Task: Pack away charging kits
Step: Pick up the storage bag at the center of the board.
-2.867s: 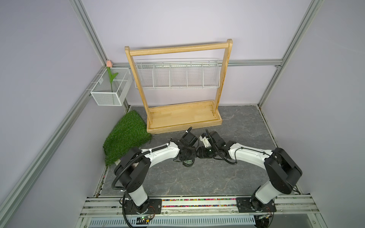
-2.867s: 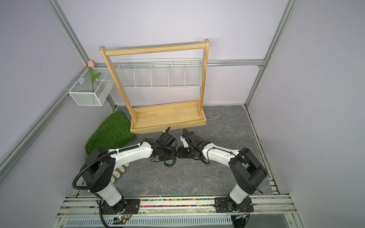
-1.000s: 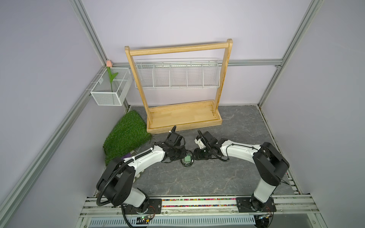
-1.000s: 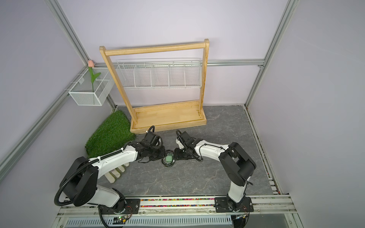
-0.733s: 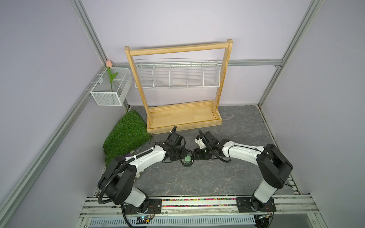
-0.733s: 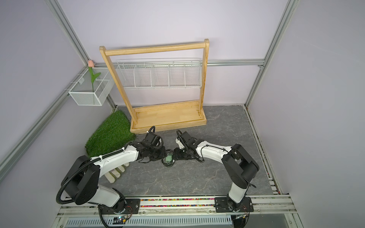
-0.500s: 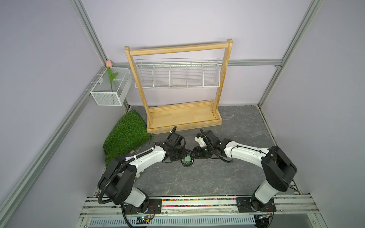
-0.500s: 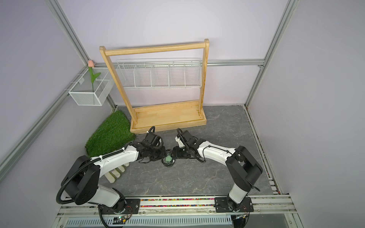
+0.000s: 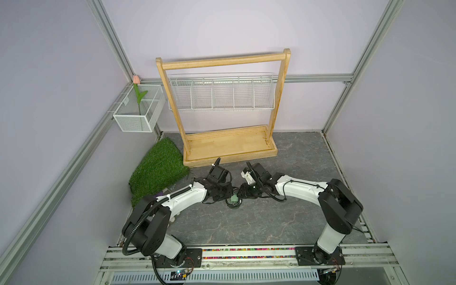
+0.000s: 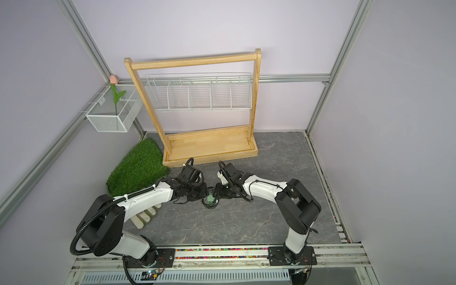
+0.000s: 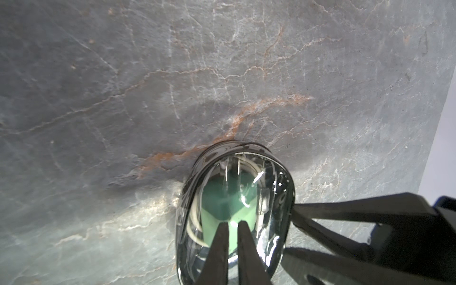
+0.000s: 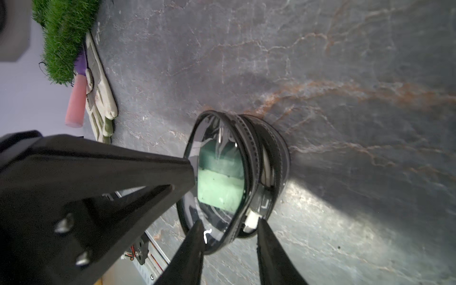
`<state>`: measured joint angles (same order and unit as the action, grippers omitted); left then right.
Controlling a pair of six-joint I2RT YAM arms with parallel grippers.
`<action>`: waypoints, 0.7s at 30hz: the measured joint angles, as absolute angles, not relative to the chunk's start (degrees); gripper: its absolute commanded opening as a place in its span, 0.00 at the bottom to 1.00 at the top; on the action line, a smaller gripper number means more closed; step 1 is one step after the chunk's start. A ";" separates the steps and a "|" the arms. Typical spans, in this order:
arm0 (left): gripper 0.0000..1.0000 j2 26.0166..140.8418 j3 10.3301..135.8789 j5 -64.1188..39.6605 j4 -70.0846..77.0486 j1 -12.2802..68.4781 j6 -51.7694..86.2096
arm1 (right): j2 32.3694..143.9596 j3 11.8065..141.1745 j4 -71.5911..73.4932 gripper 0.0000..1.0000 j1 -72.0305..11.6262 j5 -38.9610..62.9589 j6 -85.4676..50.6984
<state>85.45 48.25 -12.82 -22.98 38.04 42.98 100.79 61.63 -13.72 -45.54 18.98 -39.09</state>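
Note:
An oval clear pouch with a black zip rim (image 9: pixel 234 200) (image 10: pixel 210 198) lies on the grey floor between both arms. Inside it show the charging kits: a mint-green charger block (image 11: pixel 222 209) (image 12: pixel 219 187) and a white cable coil (image 11: pixel 195 222) (image 12: pixel 266 170). My left gripper (image 11: pixel 232 223) is shut, its tips pressed on the pouch's clear lid over the block. My right gripper (image 12: pixel 229 223) is open and straddles the pouch's near rim, where lid and base gape; one finger touches the lid's edge. In both top views the two grippers meet at the pouch from opposite sides.
A wooden rack with a wire basket (image 9: pixel 229 148) stands behind the arms. A grass mat (image 9: pixel 158 170) lies at the left, with a pale glove (image 12: pixel 98 98) and a pink cylinder (image 12: pixel 76 101) beside it. A wall basket with a tulip (image 9: pixel 138 111) hangs at the far left.
My right gripper's jaws have narrowed around the pouch's rim and the right elbow has swung inward. The left arm has moved to the left and the pouch has stayed put.

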 measured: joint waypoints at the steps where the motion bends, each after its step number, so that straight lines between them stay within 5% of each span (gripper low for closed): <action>1: 0.12 85.23 48.12 -12.67 -22.98 38.04 43.00 | 101.12 61.80 -13.63 0.33 -45.58 19.14 -39.09; 10: 0.12 84.73 47.92 -12.01 -23.16 38.04 43.00 | 102.67 62.37 -14.52 0.27 -45.89 19.55 -39.05; 16: 0.12 84.34 47.51 -11.81 -23.42 38.04 43.00 | 102.67 62.83 -14.44 0.07 -45.89 19.57 -39.03; 21: 0.12 82.37 47.40 -11.81 -24.49 37.78 42.92 | 102.67 62.83 -14.52 0.07 -45.89 19.57 -39.18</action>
<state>82.37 47.40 -11.81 -24.49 37.78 42.92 102.67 62.83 -14.52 -45.89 19.57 -39.18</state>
